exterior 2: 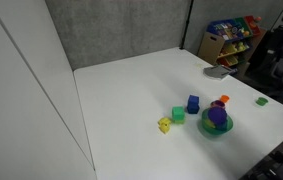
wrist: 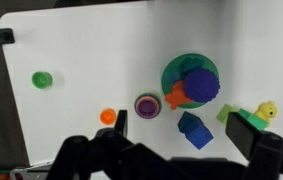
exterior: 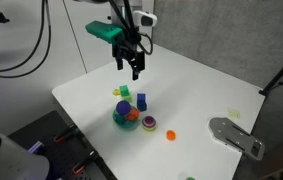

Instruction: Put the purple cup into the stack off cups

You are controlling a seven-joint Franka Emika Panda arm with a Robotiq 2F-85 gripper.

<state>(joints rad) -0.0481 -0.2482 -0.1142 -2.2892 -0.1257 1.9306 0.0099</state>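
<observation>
1. Jaws hung released and empty above the desk (exterior: 201, 95), upper centre of frame.
2. Purple cup (wrist: 201, 83) sat atop the cup stack (wrist: 169, 72), centre-right in the wrist view.
3. Bare desk extended left to its edge.

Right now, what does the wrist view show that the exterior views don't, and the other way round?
Wrist only: a top-down look into the cups, with yellow and orange rings inside the small purple cup, and the open fingers framing the bottom edge.
Exterior only: the whole end effector hanging above the table, plus a toy shelf in the background.
Shared: the cup stack, blue block, green block, yellow toy, orange piece and small green piece.
</observation>
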